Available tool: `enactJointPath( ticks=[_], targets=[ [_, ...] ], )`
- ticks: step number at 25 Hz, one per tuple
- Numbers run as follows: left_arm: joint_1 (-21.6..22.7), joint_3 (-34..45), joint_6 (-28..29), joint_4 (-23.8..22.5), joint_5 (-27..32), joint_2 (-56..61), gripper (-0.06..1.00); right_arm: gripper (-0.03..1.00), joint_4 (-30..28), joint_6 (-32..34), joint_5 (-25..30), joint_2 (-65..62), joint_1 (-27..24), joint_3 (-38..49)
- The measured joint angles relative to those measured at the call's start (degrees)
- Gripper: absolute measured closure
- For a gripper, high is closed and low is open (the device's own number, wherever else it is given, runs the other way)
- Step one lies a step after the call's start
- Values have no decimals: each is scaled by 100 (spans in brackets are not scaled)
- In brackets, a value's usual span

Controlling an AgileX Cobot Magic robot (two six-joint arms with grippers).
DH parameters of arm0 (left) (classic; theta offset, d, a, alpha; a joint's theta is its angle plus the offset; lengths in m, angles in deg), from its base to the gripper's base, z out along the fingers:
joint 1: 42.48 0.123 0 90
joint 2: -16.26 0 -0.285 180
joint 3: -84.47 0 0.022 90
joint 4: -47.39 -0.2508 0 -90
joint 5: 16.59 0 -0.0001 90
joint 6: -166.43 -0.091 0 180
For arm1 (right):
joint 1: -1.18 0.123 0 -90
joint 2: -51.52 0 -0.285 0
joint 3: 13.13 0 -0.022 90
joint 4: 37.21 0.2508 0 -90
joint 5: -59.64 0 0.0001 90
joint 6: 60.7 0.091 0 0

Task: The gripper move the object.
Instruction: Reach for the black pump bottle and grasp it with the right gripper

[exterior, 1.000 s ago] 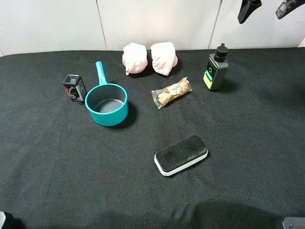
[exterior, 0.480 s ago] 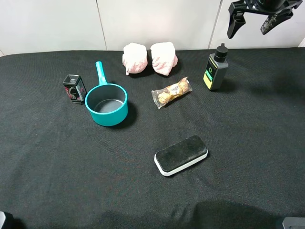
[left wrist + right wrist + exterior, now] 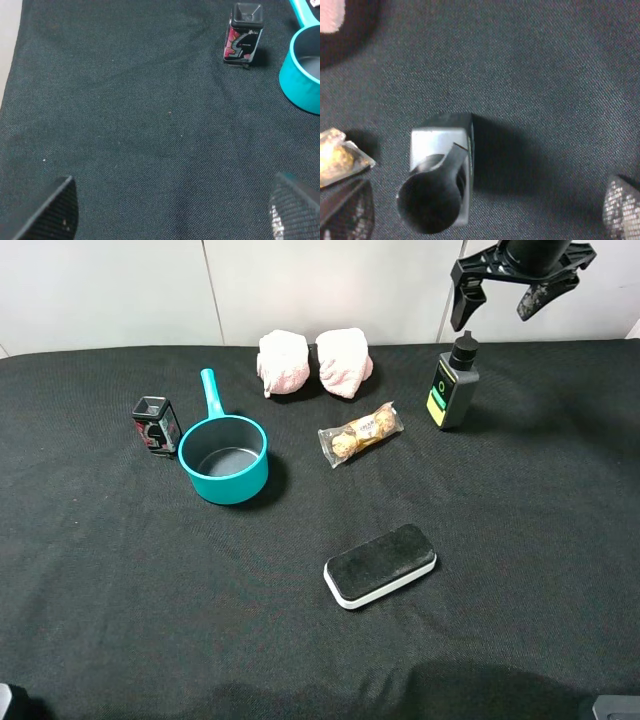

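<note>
On the far right of the black cloth-covered table: small dark grey rectangular bottle with black screw cap and green-and-yellow label, standing upright, free of any grip.
Right claw: black two-fingered gripper hanging just above the bottle, fingers spread wide, nothing between them.
Key relation: bottle below the claw and off its centre line, cap almost directly under the finger nearer the table's middle; in the right wrist view, closer to one fingertip than to the other.
Long axis: vertical, cap pointing up toward the claw.
Nearer arm: the right one, plainly; left gripper far off on the other side, fingers apart over bare cloth, near the small black-and-red tin and the teal saucepan.
Neighbours: clear-wrapped gold chocolates near the bottle on its middle-of-table side, not touching; two pink cloth bundles along the back edge; black-and-white eraser block well apart toward the front.
Step in hand, as a judgement: approach, no contact yet.
Next move, as a judgement: small sideways shift to centre the bottle between the fingers, then straight down around the body below the cap.
Risk: a finger landing on the cap and tipping the tall, narrow bottle.
</note>
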Motion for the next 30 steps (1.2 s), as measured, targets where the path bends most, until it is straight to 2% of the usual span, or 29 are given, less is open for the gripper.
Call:
enactJointPath(
  ticks=[7,15,30],
  targets=[
    [0,0,0,0,0,0,18,27,151,0,76,152,10,-2],
    [0,0,0,0,0,0,18,27,150,69,144,444,178,-2],
    [0,0,0,0,0,0,18,27,138,87,143,856,178,-2]
  ],
)
